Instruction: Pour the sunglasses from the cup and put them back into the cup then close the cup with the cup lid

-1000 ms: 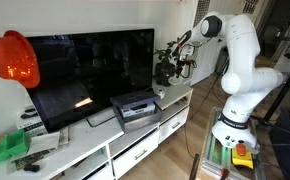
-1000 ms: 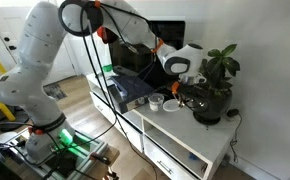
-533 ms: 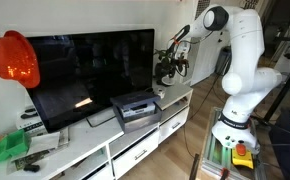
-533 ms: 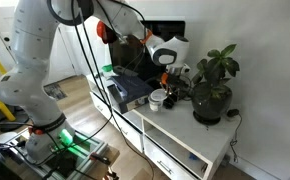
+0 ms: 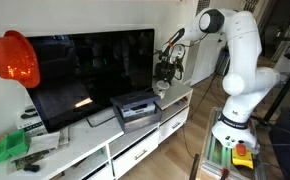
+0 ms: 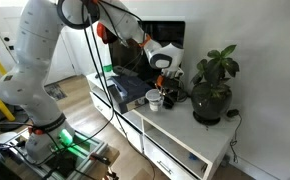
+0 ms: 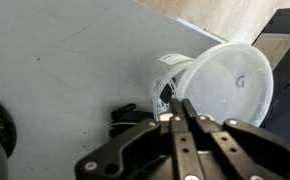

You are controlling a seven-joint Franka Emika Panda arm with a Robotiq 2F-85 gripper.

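Cup lid, translucent and round, is held above the pale cabinet top. It is just above the ribbed white cup and near a dark object that may be the sunglasses, though too much is hidden to be sure. Gripper hovers close over these with its fingers pressed together and the lid's rim held between them. The cabinet is a long white drawer unit against a white wall, carrying a TV, a black box and a potted plant, with wood floor below.
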